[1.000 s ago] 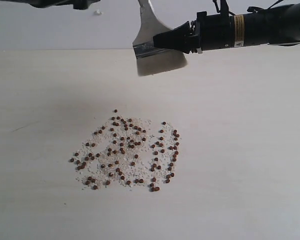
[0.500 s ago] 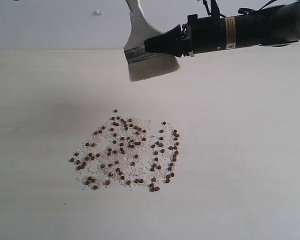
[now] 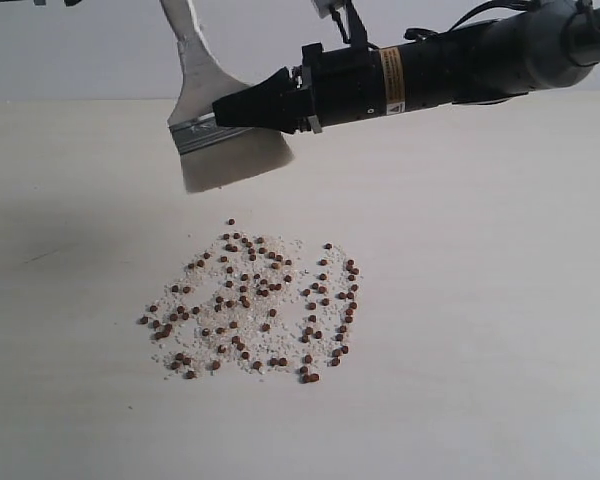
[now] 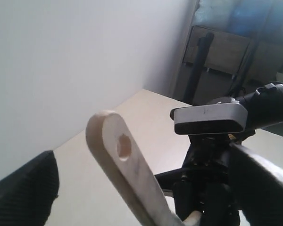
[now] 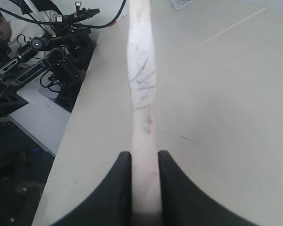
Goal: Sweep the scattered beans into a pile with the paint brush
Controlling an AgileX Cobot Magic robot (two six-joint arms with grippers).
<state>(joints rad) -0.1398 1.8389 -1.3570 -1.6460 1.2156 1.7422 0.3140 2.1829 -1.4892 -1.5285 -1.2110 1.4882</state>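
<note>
Jaws of the right gripper (image 5: 145, 157) stand only narrowly apart, clamped on the wide flat paint brush (image 3: 205, 130), pinching its pale wooden handle low down, close to the silver metal ferrule. The off-white bristles point downward at a tilt and appear to hang clear of the pale wooden worktop (image 3: 480, 300). Jaws of the left gripper (image 4: 144, 157) gape wide on either side of the handle's holed end and, as far as its wrist view shows, hold nothing

Further out, the tiny round reddish-brown beans (image 3: 255, 300), mixed with whitish crumb-like grains, lie in a loose, broad patch on the worktop. The brush is beyond the patch's far edge, toward the left in the exterior view, and touches none of them; no pile has formed yet

The step in hand looks like bringing the handle's end between the open left jaws, to pass the brush to the left gripper. The sweeping would go best if the brush lands outside the outermost beans, with the bristle tips pressed lightly across their full width and the ferrule kept off the surface. Short, slow pulls toward the middle seem wise, since round beans are likely to roll or skip ahead of a fast stroke. Lifting the brush between strokes and working round the patch should gather it evenly
</note>
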